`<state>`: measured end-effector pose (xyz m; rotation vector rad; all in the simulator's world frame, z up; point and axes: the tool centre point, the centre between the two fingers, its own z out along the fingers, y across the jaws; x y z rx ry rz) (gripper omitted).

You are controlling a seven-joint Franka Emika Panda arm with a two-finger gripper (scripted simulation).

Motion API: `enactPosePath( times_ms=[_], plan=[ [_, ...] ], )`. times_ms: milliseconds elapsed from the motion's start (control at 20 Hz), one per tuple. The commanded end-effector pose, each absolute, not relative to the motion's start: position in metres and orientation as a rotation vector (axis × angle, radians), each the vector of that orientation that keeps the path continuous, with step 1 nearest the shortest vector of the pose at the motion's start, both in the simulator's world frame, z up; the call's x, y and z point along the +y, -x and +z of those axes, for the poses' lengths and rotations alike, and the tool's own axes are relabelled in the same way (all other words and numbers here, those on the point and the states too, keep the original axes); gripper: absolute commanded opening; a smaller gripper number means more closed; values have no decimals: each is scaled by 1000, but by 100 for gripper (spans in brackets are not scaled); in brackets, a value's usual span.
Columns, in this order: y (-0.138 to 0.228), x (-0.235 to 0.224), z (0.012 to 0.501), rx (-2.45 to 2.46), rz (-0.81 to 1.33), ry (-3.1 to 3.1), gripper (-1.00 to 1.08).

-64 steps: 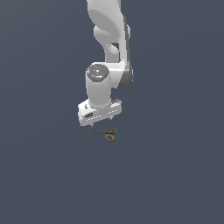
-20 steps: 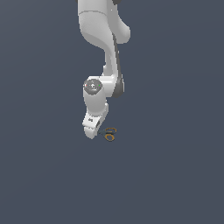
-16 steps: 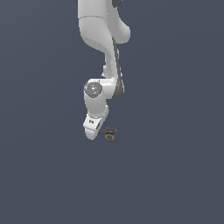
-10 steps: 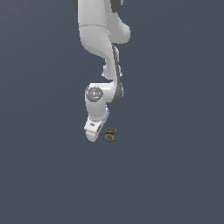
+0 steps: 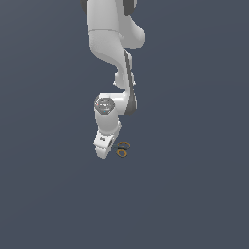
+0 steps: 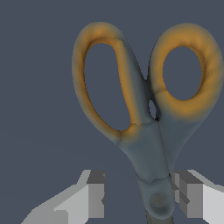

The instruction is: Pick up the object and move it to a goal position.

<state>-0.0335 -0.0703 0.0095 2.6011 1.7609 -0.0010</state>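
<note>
Gripper (image 6: 140,197) low over scissors (image 6: 148,109)
Fingers (image 6: 94,194) spread either side of the pivot; one nearly touches it, orange handle rings beyond.

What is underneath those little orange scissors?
Under the scissors only flat grey-blue floor shows, also through both handle rings. The gripper straddles the pivot end. The blades run out of the wrist view, so nothing beneath them can be seen.

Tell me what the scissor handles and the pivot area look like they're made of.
The scissors' orange-yellow ringed handles look like matte plastic or rubber coating: soft, dull shading, no glints. The grey-blue shank and round pivot read as dull metal or plastic; the render leaves it open.
</note>
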Motion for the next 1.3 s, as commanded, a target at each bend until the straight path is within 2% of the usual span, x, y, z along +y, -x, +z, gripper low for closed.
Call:
enactPosePath(
  times_ms=[0,600,1250],
  plan=[
    [33,-70,8,1761,0,-2601,-100],
    [30,-51,33,1764,-1,-2599,-100],
    [16,37,142,1765,-2,-2598,-100]
  ],
)
